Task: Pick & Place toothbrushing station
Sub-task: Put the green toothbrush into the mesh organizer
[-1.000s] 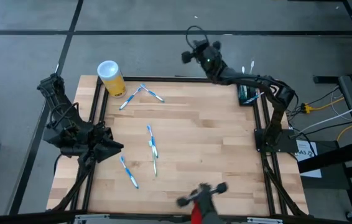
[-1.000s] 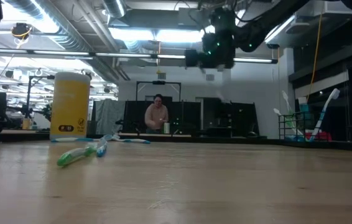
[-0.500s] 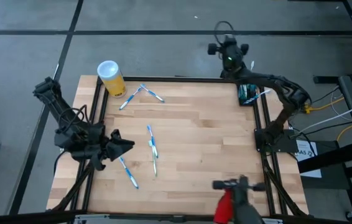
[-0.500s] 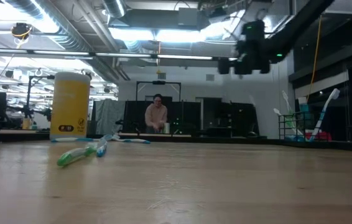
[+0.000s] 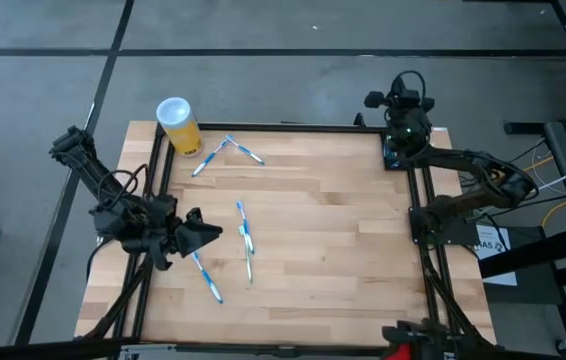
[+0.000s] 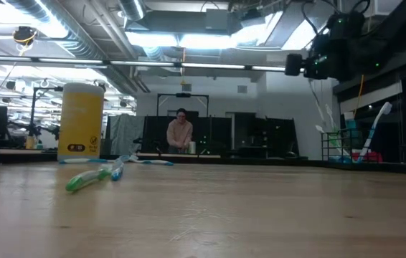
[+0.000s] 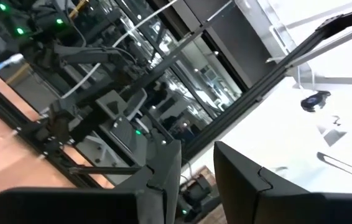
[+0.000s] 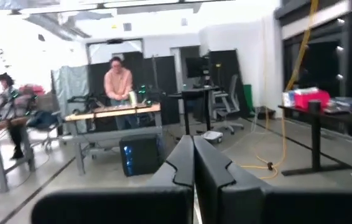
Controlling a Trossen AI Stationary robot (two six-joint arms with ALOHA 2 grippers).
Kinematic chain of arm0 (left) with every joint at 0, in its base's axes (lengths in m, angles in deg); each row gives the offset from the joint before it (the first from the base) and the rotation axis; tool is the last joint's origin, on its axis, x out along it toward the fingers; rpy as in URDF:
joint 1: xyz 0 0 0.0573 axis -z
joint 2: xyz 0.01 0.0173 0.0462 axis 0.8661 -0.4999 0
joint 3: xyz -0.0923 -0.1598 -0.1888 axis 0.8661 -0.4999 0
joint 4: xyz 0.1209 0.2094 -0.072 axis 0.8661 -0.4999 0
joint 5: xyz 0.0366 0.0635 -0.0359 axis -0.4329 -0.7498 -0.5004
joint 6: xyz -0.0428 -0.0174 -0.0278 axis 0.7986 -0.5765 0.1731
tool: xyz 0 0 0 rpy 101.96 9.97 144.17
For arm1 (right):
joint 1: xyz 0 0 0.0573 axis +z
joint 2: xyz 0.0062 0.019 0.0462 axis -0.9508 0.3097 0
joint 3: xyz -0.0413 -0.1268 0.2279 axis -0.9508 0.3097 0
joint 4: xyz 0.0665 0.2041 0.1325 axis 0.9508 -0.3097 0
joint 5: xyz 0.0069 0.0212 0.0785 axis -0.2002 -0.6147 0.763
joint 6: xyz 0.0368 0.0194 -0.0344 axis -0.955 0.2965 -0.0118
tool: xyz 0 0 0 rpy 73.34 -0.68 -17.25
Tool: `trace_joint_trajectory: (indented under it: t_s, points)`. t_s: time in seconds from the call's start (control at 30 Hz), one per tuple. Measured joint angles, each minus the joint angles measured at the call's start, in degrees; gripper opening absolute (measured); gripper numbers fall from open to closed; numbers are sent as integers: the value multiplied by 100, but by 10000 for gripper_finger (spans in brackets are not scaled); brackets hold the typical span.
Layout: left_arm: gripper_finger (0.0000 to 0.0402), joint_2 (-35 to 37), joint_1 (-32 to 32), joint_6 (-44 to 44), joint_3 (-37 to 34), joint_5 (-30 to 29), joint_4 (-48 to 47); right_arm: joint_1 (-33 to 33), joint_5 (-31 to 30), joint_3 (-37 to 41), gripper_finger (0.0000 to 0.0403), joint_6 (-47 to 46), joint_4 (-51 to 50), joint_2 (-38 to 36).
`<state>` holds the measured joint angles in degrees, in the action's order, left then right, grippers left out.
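In the high view's upper right, the right arm's wrist covers much of the toothbrushing station (image 5: 399,152); the low view's right side plainly shows its upright white and blue toothbrush handles.

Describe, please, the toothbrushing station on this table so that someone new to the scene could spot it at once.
Start at the wooden table and go to its far right corner, below the raised right gripper. There sits the toothbrushing station, a small black box-like holder with toothbrush handles sticking up from it. Unlike the yellow cup in the opposite far corner, it is dark and rectangular, and the other toothbrushes lie flat and loose.
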<state>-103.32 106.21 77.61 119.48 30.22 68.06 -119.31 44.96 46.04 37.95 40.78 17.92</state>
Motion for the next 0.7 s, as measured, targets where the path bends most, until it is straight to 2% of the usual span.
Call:
trace_joint_trajectory:
  t_s: [0.4,0.7]
  points:
    - [90,0,-20,374,2,287,-11,-577,25,82,0,24,100,174]
    - [90,2,-21,868,2,298,-217,-719,114,82,0,-167,818,991]
